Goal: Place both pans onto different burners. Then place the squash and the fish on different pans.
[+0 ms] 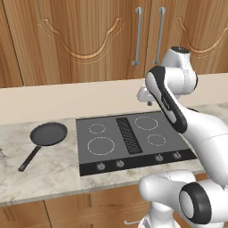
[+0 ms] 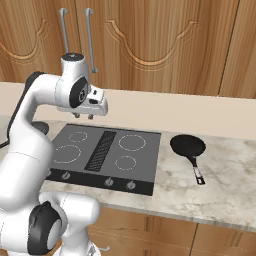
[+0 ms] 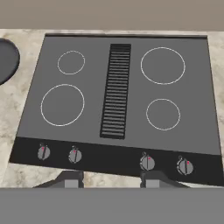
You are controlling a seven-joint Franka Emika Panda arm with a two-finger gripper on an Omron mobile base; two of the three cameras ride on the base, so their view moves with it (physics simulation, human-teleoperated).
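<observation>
You're looking at a marble-patterned table (image 1: pixel 49 173) against a beige back wall. Set flat into it is a dark grey cooktop (image 3: pixel 122 131) with four white ring burners (image 3: pixel 62 104), a ribbed vent strip (image 3: pixel 116 91) down its middle and four knobs (image 3: pixel 75 155) along the front edge. One black pan (image 1: pixel 48 134) lies on the table left of the cooktop, another pan (image 2: pixel 188 146) right of it, handles toward the front.

No legible text or labels
</observation>
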